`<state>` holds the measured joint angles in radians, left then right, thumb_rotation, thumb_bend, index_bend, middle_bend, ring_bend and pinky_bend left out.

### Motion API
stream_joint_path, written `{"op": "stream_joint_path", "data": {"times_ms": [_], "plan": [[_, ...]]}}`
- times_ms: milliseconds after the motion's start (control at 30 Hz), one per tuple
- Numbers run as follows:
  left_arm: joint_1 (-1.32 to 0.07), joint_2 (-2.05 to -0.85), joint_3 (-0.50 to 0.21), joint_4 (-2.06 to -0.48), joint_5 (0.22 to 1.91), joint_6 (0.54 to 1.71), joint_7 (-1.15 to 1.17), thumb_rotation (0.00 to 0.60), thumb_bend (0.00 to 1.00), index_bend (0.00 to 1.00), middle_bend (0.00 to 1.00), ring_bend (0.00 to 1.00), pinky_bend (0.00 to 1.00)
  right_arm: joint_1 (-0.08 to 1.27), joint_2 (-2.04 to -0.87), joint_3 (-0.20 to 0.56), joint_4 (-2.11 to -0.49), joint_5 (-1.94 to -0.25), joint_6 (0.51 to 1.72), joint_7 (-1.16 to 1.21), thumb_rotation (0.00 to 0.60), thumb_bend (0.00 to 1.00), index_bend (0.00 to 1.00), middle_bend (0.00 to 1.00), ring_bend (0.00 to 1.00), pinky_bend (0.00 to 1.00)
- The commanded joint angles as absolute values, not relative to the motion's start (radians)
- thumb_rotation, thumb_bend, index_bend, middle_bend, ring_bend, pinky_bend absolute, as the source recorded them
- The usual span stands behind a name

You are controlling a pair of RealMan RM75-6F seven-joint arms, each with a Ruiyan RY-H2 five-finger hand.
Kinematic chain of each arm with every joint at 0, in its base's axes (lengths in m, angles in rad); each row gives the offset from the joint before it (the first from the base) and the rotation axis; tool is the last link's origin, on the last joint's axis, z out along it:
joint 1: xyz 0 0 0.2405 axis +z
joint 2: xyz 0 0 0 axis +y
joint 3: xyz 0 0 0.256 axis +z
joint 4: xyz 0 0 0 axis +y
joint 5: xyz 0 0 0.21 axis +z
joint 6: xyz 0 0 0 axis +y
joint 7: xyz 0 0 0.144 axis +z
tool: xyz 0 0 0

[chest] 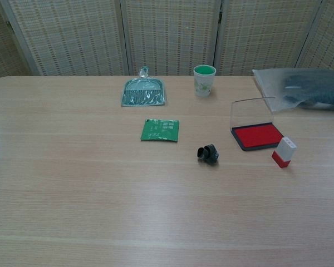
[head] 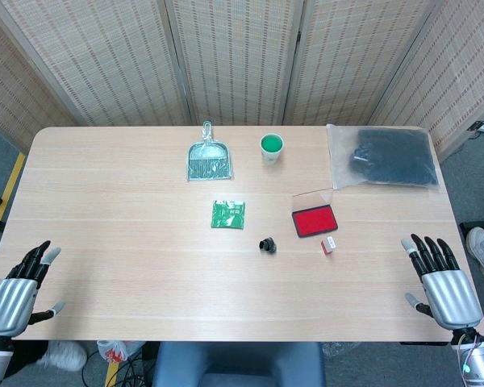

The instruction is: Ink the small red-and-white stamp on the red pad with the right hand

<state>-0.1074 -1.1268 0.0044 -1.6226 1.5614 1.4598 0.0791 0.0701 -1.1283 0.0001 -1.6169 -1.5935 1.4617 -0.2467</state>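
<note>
One small red-and-white stamp (head: pixel 329 244) stands on the table (head: pixel 129 266) just off the near right corner of the red pad (head: pixel 315 220), close beside it but not touching as far as I can tell, its white end up and red end down in the chest view, leaning a little. The pad's clear lid stands open on the far side, so the red ink surface is exposed toward the stamp. From the pad, the right hand (head: pixel 442 284) waits well off toward the near right edge of the table, fingers spread apart and holding nothing; the stamp lies ahead of it and inward, to its left. The left hand (head: pixel 16 289) hovers at the opposite near corner, likewise spread and empty, much farther from the pad. Judging by this, the right hand is plainly the nearer one, and its reach must go forward and inward before closing on the stamp.
</note>
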Motion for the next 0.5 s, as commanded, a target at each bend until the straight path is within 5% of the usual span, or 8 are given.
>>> {"op": "stream_joint_path", "data": {"times_ms": [33,267,500], "plan": [[-0.108,-1.127,0.004,-1.623,1.561,1.46,0.078,0.6,0.2,0.05,0.0,0.08,0.28,0.071,-1.129,0.0,-1.617,-1.594,1.46,-0.249,0.6,0.16,0.0,0.0,0.0,0.0],[-0.103,-1.12,0.003,-1.627,1.559,1.468,0.064,0.6,0.2,0.05,0.0,0.08,0.28,0.111,-1.126,-0.004,-1.597,-1.596,1.39,-0.218,0.6,0.16,0.0,0.0,0.0,0.0],[-0.108,-1.121,-0.008,-1.626,1.527,1.45,0.065,0.6,0.2,0.06,0.0,0.08,0.28,0.281,-1.095,0.03,-1.539,-1.577,1.144,-0.071,0.6,0.17,0.07,0.0,0.0,0.0]]}}
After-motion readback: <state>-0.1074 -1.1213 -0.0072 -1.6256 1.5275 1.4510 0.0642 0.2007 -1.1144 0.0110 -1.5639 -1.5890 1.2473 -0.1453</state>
